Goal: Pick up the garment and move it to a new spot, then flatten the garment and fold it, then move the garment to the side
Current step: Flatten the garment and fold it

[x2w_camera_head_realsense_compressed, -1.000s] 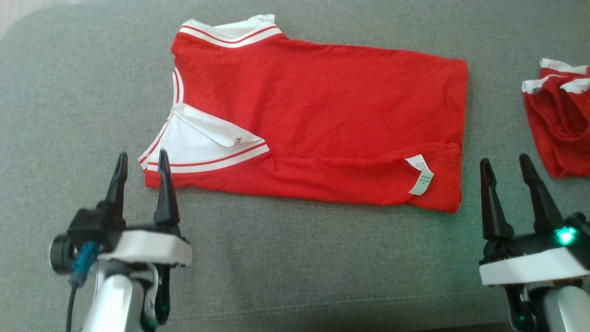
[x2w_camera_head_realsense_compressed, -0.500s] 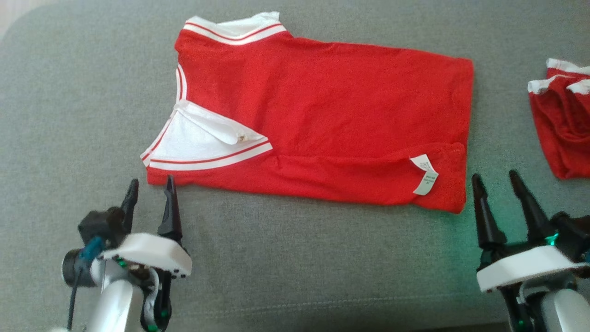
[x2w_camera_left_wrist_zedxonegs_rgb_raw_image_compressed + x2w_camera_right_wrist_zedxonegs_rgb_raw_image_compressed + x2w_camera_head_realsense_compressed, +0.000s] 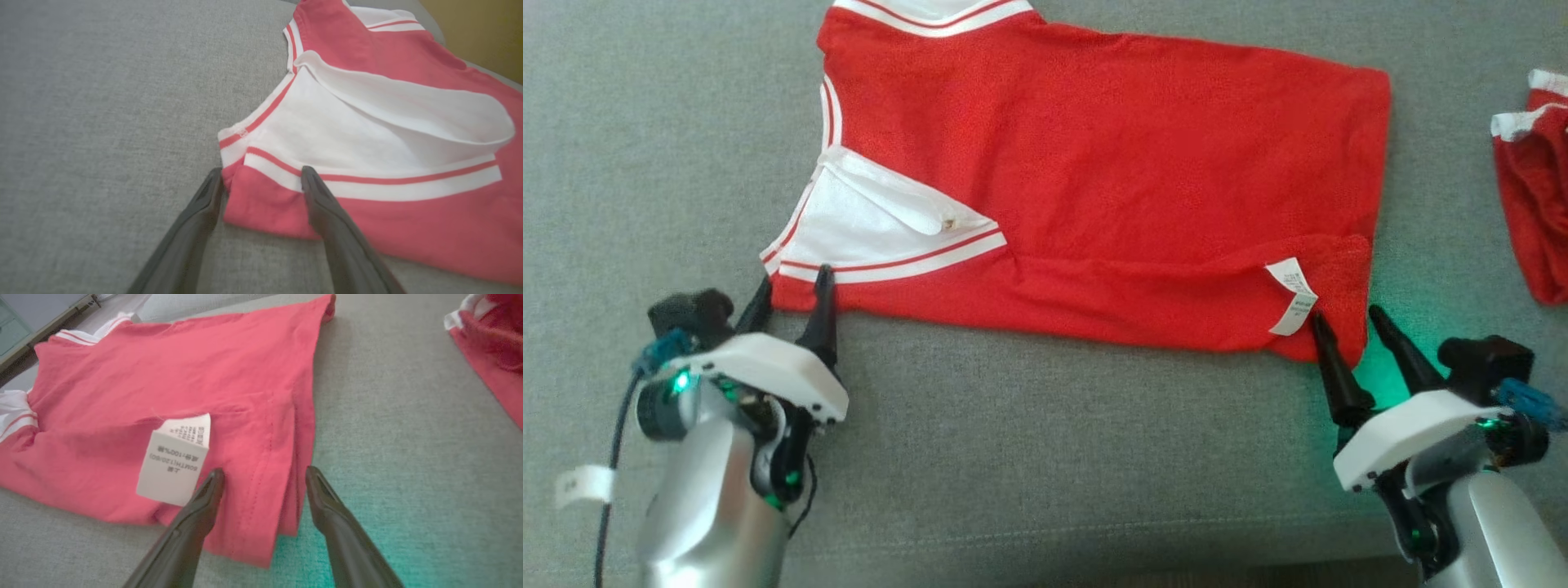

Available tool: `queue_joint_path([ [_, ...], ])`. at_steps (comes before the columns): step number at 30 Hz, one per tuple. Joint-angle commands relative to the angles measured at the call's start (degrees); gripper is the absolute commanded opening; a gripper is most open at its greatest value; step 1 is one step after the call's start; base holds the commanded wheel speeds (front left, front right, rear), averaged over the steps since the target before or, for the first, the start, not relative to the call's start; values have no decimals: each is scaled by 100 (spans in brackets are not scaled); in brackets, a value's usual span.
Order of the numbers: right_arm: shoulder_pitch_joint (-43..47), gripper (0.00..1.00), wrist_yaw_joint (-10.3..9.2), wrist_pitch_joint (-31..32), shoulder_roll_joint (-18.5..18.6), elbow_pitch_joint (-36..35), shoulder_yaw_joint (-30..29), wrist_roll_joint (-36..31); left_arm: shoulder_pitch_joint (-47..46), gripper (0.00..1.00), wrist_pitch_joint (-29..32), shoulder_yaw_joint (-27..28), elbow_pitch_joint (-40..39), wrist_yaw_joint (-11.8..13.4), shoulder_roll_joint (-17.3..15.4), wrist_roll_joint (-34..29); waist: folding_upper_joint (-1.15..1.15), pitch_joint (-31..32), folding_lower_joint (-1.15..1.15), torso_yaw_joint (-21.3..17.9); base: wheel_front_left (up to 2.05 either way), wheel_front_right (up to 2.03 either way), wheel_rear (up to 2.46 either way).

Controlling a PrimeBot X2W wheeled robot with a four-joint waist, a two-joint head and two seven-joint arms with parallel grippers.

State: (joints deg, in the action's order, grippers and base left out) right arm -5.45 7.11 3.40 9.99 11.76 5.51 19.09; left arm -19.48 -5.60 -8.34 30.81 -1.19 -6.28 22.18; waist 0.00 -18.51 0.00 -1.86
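Grey cushion [image 3: 1013,449] under red garment [image 3: 1135,163] — care label [image 3: 173,461] reads "100%".

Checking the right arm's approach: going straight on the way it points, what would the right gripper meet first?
Probably the red shirt: its hem corner lies between the open fingers of the right gripper, beside the care label.

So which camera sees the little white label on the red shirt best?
The right wrist view: the care label is big there, its print visible. The head view has it small and unreadable. The left wrist view faces the collar end.
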Motion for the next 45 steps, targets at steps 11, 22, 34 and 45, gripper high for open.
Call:
queue_joint_path([
  [11, -209, 0, 37, 520, 23, 222, 145, 338, -329, 0, 340, -169, 328, -521, -135, 336, 0, -41, 0, 30, 0, 0, 0],
  [22, 211, 0, 37, 634, 318, 37, 180, 532, 686, 0, 138, -65, -322, -329, -237, 535, 0, 430, 0, 218, 0, 0, 0],
  [34, 1127, 0, 37, 1039, 295, -385, -220, 601, 1932, 48, 494, -80, -1566, 218, -103, 658, 0, 861, 0, 347, 0, 0, 0],
  [45, 1006, 100, 37, -79, -75, -1187, -648, -100, 2049, 100, -430, -114, -2315, 965, -197, -212, 0, 1037, 0, 218, 0, 0, 0],
])
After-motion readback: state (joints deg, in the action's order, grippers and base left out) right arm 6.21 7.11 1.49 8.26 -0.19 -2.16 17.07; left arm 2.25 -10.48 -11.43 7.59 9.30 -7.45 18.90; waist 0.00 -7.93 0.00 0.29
